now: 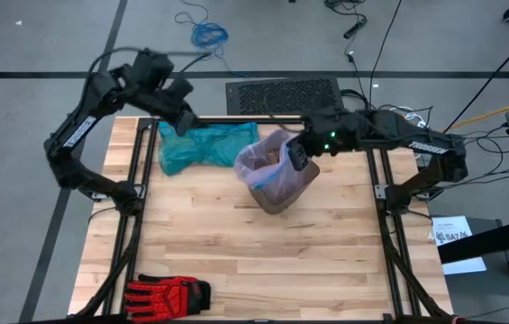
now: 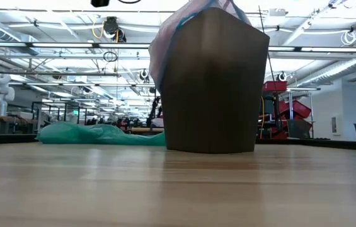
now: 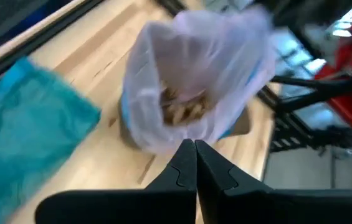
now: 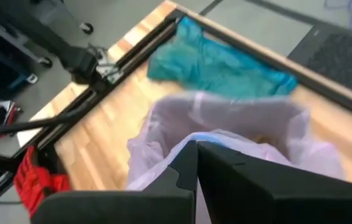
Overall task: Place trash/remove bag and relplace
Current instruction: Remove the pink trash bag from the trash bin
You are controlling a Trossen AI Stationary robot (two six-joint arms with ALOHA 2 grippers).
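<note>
The high view looks straight down on the whole wooden surface (image 1: 236, 243) and both arms. The low view sits at surface height, facing level across it into the room, very close to the brown bin (image 2: 212, 85). Each wrist view looks forward past its own closed fingers (image 3: 194, 165), tilted down, close to the pink bag (image 4: 225, 134). All four views share that bag in the bin and the teal bag (image 1: 202, 144) beside it.

Bright overhead light, wrist views blurred
</note>
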